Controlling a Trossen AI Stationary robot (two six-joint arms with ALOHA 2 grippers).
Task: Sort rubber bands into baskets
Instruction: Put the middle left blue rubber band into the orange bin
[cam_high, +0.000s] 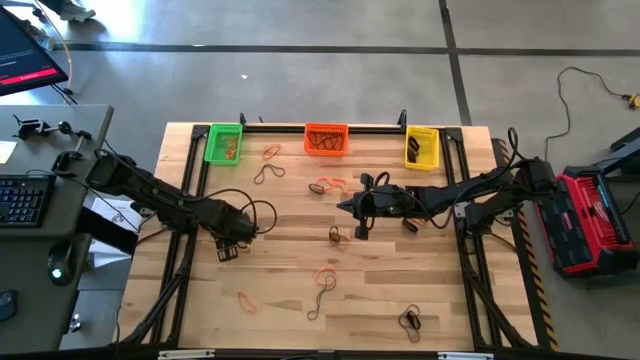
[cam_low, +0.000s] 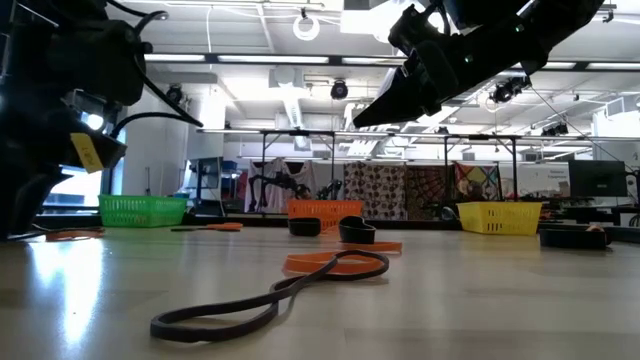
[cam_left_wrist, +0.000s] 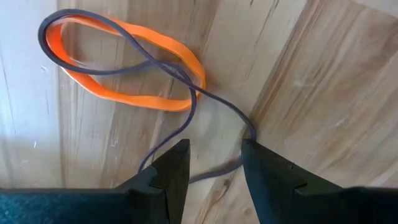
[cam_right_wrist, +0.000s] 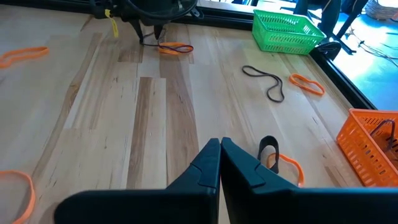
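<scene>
My left gripper (cam_left_wrist: 214, 152) points down at the table's left middle (cam_high: 228, 252), open. Its fingertips stand on either side of one end of a dark rubber band (cam_left_wrist: 219, 107) that lies flat, crossed over an orange rubber band (cam_left_wrist: 127, 99). My right gripper (cam_right_wrist: 219, 148) is shut with nothing in it, hovering slanted over the table's middle (cam_high: 345, 205). Along the far edge stand the green basket (cam_high: 224, 143), the orange basket (cam_high: 326, 139) and the yellow basket (cam_high: 421, 147), each with some bands inside. My left gripper comes from above, with the dark band's end loop (cam_left_wrist: 239, 163) lying on the wood between its fingers. One strand runs right beside one fingertip (cam_left_wrist: 250, 148). I cannot tell whether a finger touches the band.
Loose bands lie scattered on the wood: a dark one (cam_high: 268, 172) and an orange one (cam_high: 271, 151) near the green basket, a pair (cam_high: 328, 185) at the centre, others toward the near edge (cam_high: 322, 290) (cam_high: 410, 320) (cam_high: 245, 300). A black frame rail (cam_high: 320, 126) runs behind the baskets.
</scene>
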